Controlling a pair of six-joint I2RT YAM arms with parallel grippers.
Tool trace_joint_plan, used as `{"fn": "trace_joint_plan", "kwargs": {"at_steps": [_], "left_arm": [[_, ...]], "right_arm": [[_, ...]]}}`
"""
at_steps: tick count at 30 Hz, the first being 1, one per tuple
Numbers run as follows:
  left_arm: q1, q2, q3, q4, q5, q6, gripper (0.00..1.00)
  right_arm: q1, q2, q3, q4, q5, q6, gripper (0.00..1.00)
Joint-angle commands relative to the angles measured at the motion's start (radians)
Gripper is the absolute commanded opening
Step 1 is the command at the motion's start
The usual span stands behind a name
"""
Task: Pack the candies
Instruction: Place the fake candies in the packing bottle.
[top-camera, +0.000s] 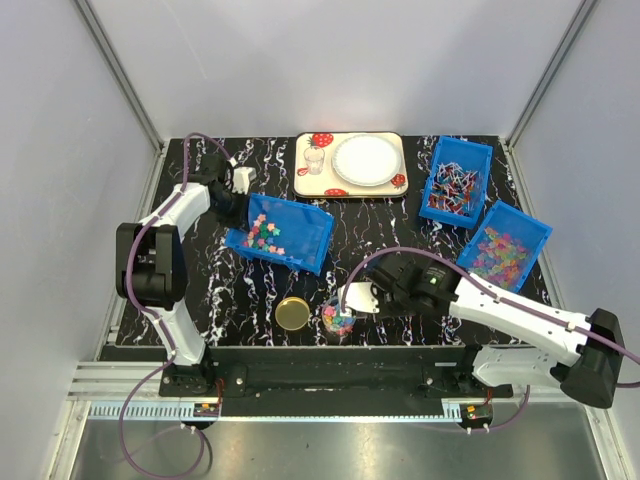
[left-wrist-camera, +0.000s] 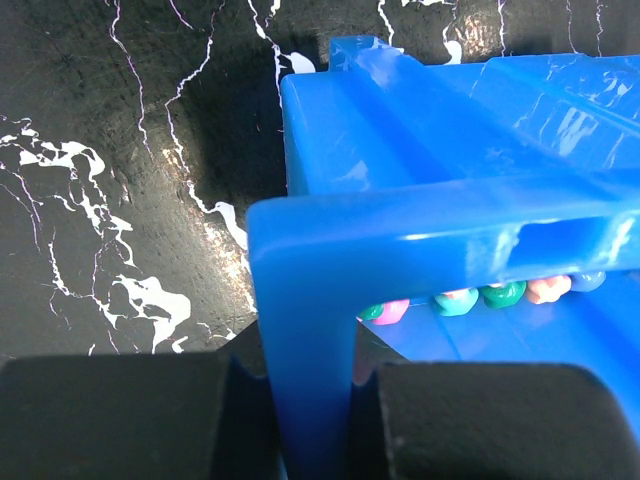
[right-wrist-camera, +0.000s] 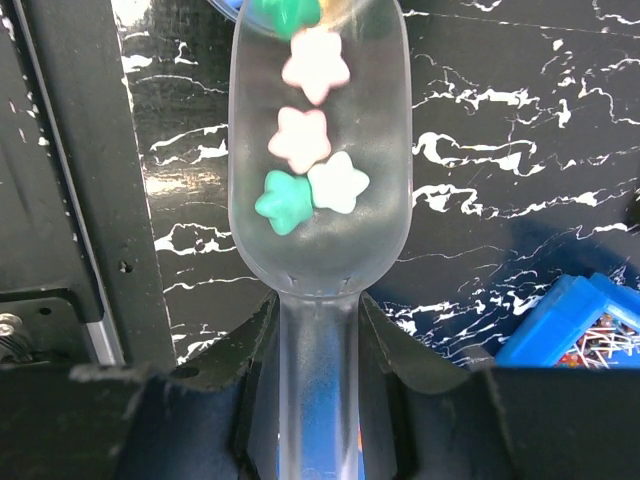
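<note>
We see the left gripper (left-wrist-camera: 315, 405) pinching the rim of a blue plastic bin (left-wrist-camera: 400, 150), its two black fingers (left-wrist-camera: 120, 420) pressed against either side of the wall. The bin sits skewed on the black marbled table (top-camera: 400, 230), left of centre, and a cluster of the candies (top-camera: 265, 232), small chunky stars in pink, green and yellow, lies inside it near the gripped end. The right gripper (right-wrist-camera: 318, 370) is clamped on the handle of a translucent plastic scoop (right-wrist-camera: 320, 262). Five star candies, two pink, one white and two green, lie in the scoop's bowl. Its tip reaches the mouth of a small clear jar (top-camera: 338, 320) near the table's front edge, which already holds mixed-colour candies. A round gold lid (top-camera: 293, 313) lies flat just left of the jar
</note>
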Motion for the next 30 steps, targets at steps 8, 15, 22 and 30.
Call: {"fn": "trace_joint_plan", "kwargs": {"at_steps": [8, 15, 22, 30], "left_arm": [[0.007, -0.035, 0.009, 0.05, 0.069, -0.009, 0.0], [0.007, -0.037, 0.01, 0.05, 0.071, -0.01, 0.0], [0.007, -0.034, 0.01, 0.05, 0.072, -0.01, 0.0], [0.007, -0.04, 0.007, 0.05, 0.076, -0.012, 0.0]], "right_arm": [[0.04, 0.038, 0.066, 0.001, 0.081, -0.017, 0.0], [0.052, 0.066, 0.078, 0.002, 0.094, -0.017, 0.0], [0.084, 0.113, 0.09, -0.002, 0.179, -0.038, 0.0], [0.115, 0.159, 0.11, 0.002, 0.208, -0.038, 0.0]]}}
